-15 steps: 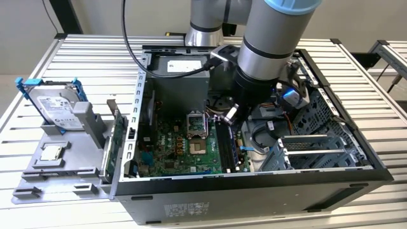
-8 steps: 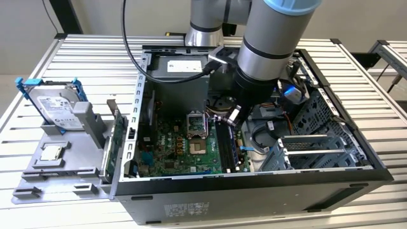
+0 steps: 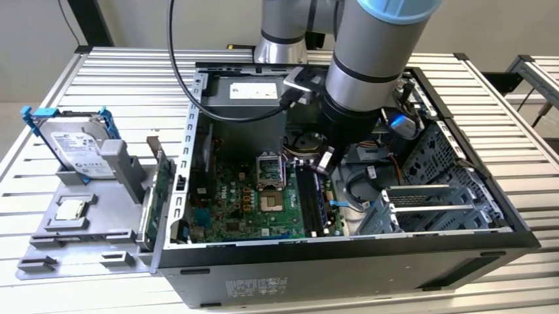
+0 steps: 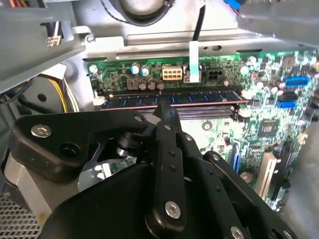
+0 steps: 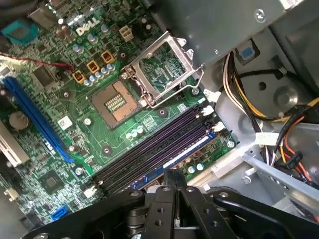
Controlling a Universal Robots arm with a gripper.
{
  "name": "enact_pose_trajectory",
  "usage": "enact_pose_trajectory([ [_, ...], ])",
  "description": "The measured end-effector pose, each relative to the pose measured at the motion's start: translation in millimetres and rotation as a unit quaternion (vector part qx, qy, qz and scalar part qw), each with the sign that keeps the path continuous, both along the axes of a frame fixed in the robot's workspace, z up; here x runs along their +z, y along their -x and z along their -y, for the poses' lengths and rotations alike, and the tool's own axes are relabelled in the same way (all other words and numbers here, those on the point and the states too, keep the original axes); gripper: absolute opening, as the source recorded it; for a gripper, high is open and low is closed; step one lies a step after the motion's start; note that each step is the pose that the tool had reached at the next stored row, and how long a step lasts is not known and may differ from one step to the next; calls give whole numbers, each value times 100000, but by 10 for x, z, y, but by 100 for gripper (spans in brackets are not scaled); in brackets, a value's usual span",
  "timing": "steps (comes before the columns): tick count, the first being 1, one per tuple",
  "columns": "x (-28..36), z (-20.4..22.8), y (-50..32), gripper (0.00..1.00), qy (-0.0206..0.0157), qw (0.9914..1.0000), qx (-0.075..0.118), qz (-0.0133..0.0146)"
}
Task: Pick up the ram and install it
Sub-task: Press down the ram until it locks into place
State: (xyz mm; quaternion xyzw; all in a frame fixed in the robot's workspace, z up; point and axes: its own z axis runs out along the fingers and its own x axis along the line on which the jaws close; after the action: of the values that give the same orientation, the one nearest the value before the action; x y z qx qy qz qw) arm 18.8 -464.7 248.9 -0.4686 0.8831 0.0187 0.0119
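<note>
One thin, flat blue circuit-board ram stick (image 4: 169,99) seated on edge in the outermost of four long black motherboard slots (image 5: 149,149). Matte black metal gripper (image 4: 166,112): jaws closed together, tip pressing the stick's top edge.

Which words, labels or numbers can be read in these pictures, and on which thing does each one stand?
Hard drive: white label, print too small to read.
Computer case: sticker on its side, too small.
Power supply: label, blurred.
Green board: white maker's mark; tiny part codes unreadable.
</note>
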Motion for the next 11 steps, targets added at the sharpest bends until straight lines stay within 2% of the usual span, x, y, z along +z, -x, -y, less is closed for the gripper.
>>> enact_pose_trajectory([
  [2,-6,1,0,0,-109,99986,1651,25],
  [5,-15,0,0,0,-297,99907,4291,41],
  [8,-25,0,0,0,-493,99769,6773,69],
  [11,-29,1,1,0,-544,99590,9033,85],
])
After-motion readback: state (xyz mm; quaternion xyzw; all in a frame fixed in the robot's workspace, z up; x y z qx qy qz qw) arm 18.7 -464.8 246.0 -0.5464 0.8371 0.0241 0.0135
